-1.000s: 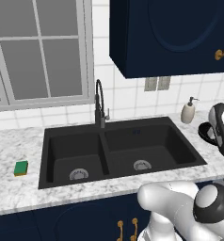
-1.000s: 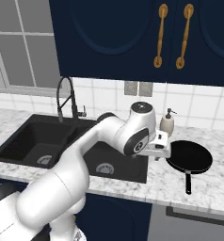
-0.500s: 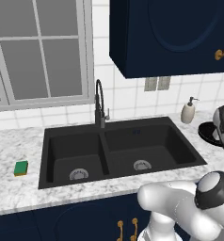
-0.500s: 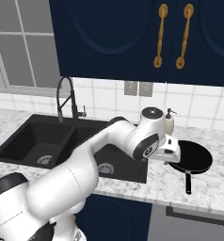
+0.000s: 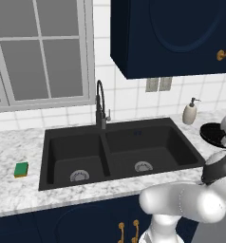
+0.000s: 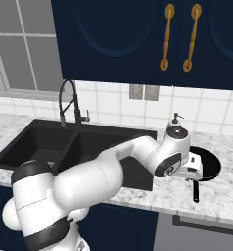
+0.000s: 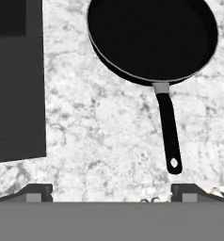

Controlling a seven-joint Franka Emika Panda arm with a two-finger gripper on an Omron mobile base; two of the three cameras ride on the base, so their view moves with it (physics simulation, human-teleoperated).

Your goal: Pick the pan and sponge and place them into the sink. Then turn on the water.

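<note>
On the counter right of the sink, the spread gripper should centre over the pan handle before descending.

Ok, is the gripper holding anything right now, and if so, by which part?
Nothing is held. The gripper is open above the counter, and the pan lies untouched ahead, its handle pointing toward the fingertips.

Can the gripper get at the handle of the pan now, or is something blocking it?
Probably yes. The gripper is open above bare counter beside the pan. Its handle lies free, nothing on or against it.
</note>
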